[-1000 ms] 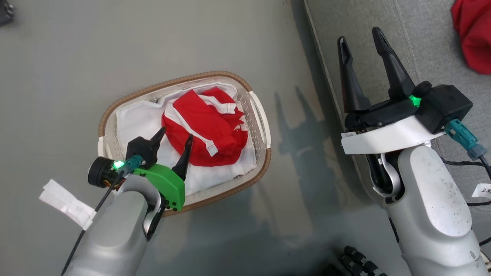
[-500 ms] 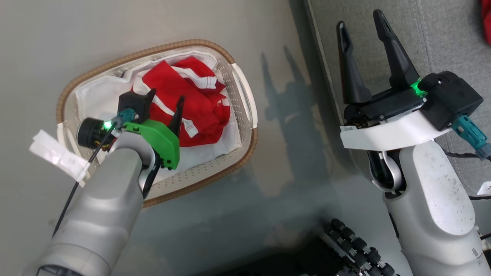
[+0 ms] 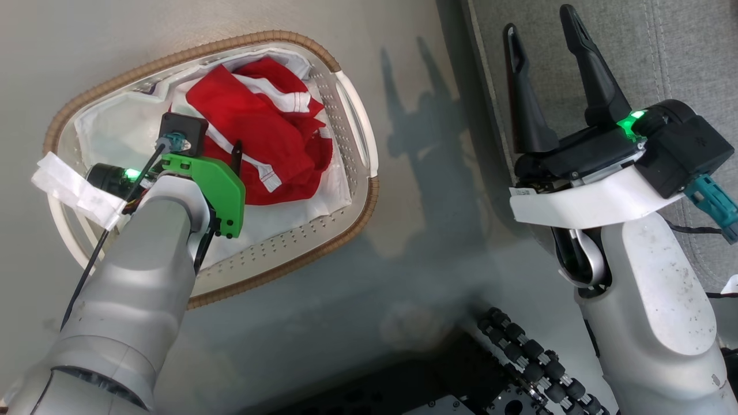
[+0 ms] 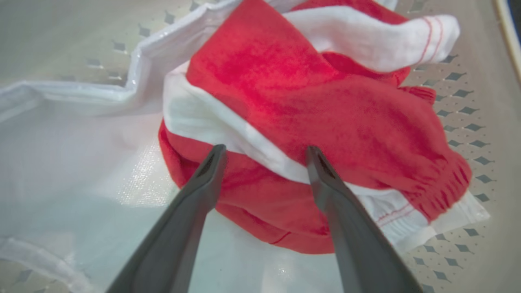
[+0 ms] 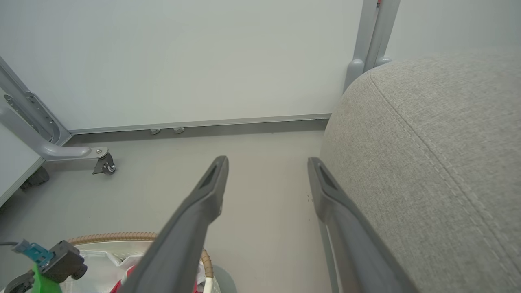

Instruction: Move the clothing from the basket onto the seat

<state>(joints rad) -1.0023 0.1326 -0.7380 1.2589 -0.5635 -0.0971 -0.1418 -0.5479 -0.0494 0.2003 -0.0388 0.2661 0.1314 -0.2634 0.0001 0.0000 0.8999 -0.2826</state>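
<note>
The basket (image 3: 300, 242) is seen standing on the grey floor (image 3: 86, 29), near the front edge of the seat (image 3: 663, 57) but apart from it. The clothing (image 3: 259, 132), a crumpled red heap with white striped trim, is found inside the basket, laid on a white liner sheet (image 3: 115, 127) and bunched toward the basket end nearer the seat.

The left pincer (image 4: 265, 149) is lowered into the basket with its jaws spread wide. Its two dark fingers (image 4: 191, 211) are set on either side of a white-trimmed fold at the near edge of the heap. Nothing is clamped between them, and whether the tips press on the fabric cannot be told.

The right pincer (image 3: 539, 23) is held up over the seat's front edge, well apart from the basket. Its jaws are likewise spread wide and nothing is held. In the right wrist view a pale wall and a wheeled metal frame are shown beyond the floor.
</note>
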